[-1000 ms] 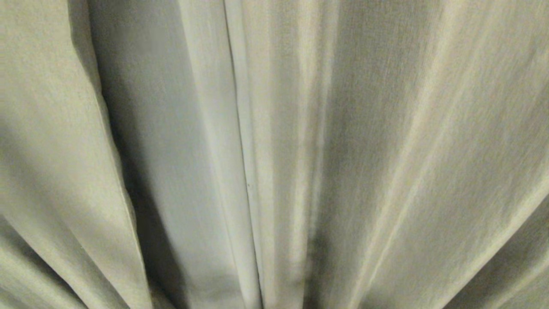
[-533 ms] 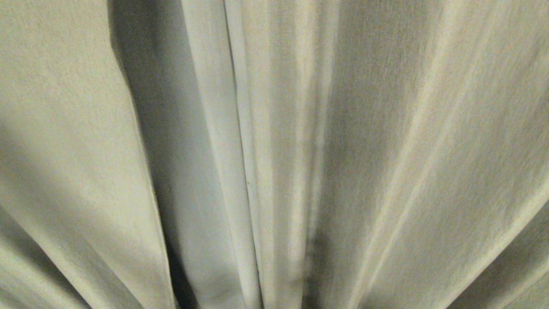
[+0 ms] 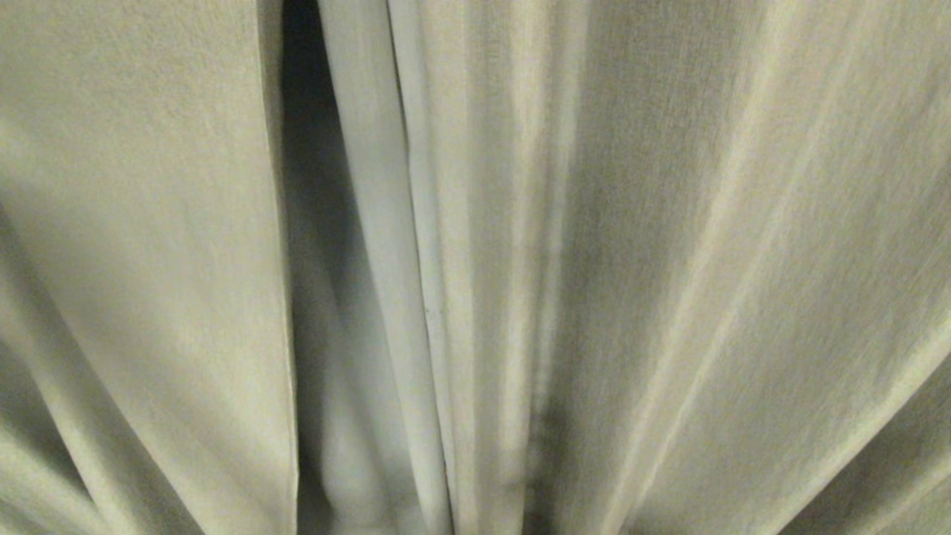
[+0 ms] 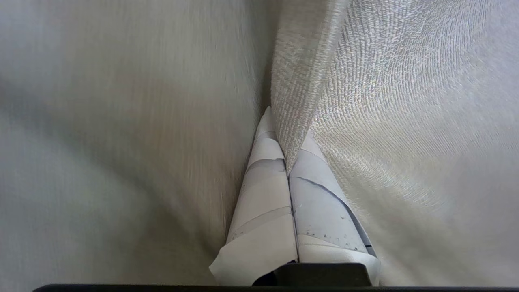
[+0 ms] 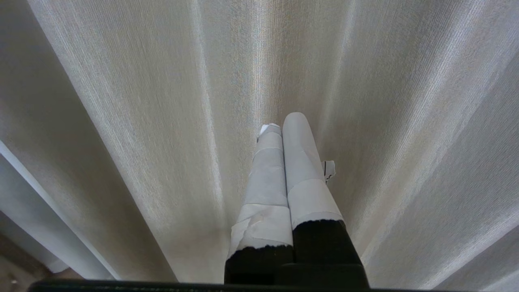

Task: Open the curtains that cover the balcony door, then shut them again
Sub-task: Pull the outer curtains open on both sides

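Observation:
The cream curtains fill every view. In the head view a left fold [image 3: 148, 260] with a hemmed edge hangs in front of a paler strip [image 3: 371, 223], and the right panel [image 3: 669, 260] hangs beside it in soft folds. My left gripper [image 4: 284, 134] is shut on a hemmed edge of the curtain fabric [image 4: 300, 81], pinched between its taped fingers [image 4: 263, 190]. My right gripper [image 5: 282, 123] is shut on nothing, its taped fingers pointing at the curtain [image 5: 162, 101]. Neither gripper shows in the head view. The balcony door is hidden behind the fabric.
A dark shadowed gap [image 3: 312, 148] lies between the left fold and the paler strip. In the right wrist view a pale band of fabric [image 5: 28, 198] and a small patch of floor [image 5: 16, 278] show at one corner.
The hemmed edge of the left fold has slid to the right across the head view, covering more of the paler strip. The right panel has not moved.

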